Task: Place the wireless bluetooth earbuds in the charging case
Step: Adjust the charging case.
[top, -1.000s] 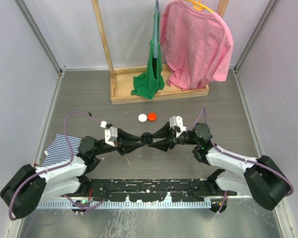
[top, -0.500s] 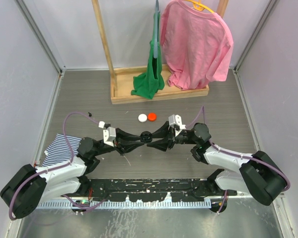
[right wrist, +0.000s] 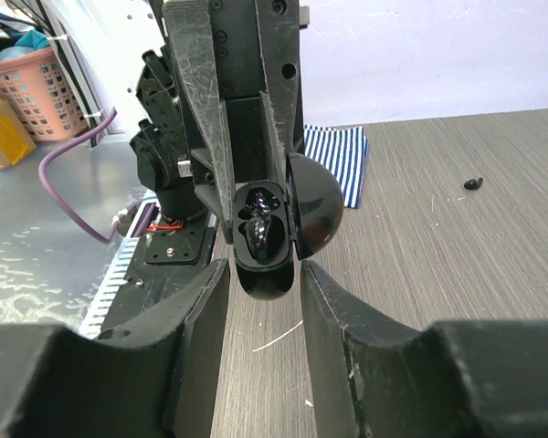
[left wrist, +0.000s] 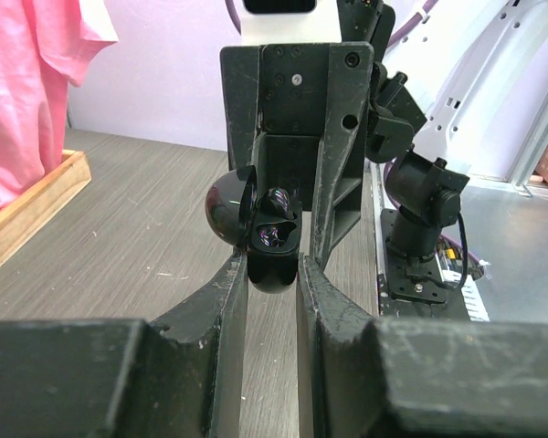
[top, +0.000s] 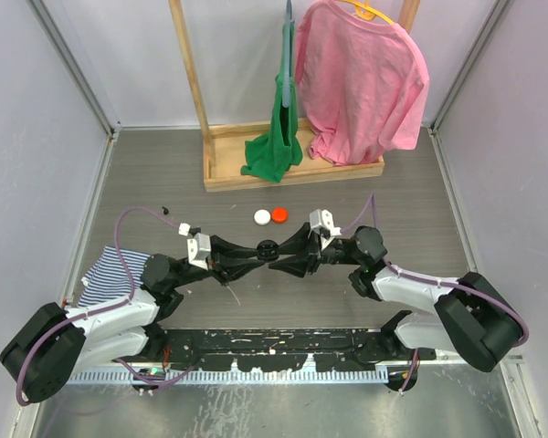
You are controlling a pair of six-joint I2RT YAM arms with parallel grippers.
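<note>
The black charging case (top: 268,247) hangs above the table centre with its lid open. My left gripper (top: 260,253) is shut on the case (left wrist: 274,260), whose lid (left wrist: 228,205) swings to the back. One black earbud (right wrist: 260,235) sits in a well of the case (right wrist: 265,255). My right gripper (top: 279,255) faces it, open, with its fingertips either side of the case's lower end (right wrist: 263,290) and a gap on each side. A second black earbud (right wrist: 473,183) lies on the table, also a small dark speck in the top view (top: 165,208).
A white cap (top: 261,217) and a red cap (top: 279,215) lie just behind the grippers. A wooden rack (top: 292,173) with a pink shirt (top: 361,82) and green cloth (top: 274,146) stands at the back. A striped cloth (top: 110,274) lies at the left.
Both grippers and the case have shifted slightly away from the arm bases. The case stays in the left gripper.
</note>
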